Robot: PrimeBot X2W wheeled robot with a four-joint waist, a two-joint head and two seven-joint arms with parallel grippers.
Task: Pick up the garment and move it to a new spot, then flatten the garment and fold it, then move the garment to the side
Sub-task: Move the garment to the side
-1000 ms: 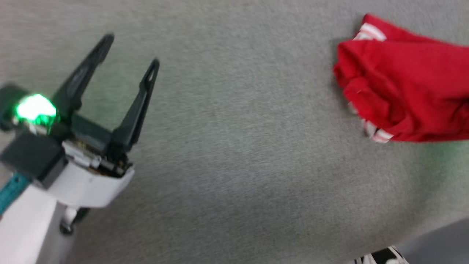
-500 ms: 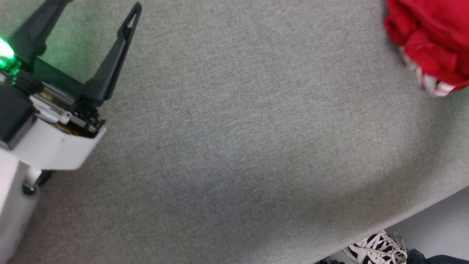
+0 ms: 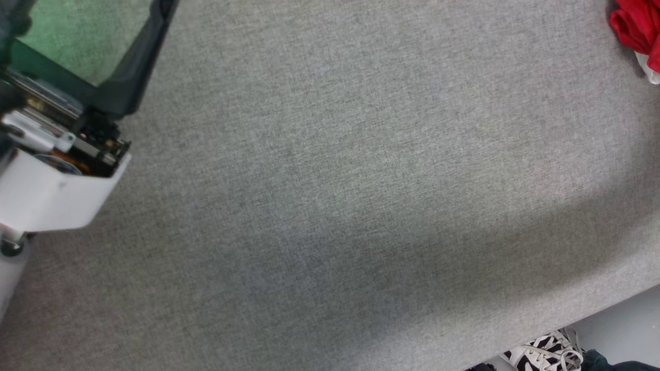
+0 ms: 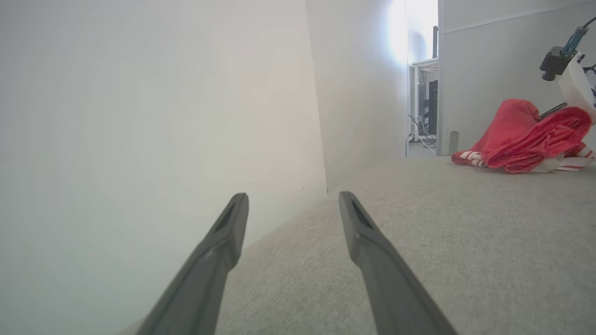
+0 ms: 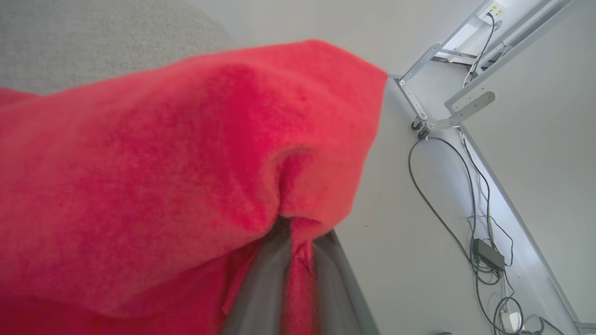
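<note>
The left tool [image 3: 93, 15], spread wide, is well apart from the garment [image 3: 635, 24].

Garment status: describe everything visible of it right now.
The garment is soft-looking red jersey fabric, crumpled into a heap. White parts and red-and-white striped trim show along its bottom edge. Its lower folds rest on the grey cloth surface. One side is lifted where the right gripper is shut on a pinched fold, and red cloth drapes over the fingers. It is neither flattened nor folded.
</note>
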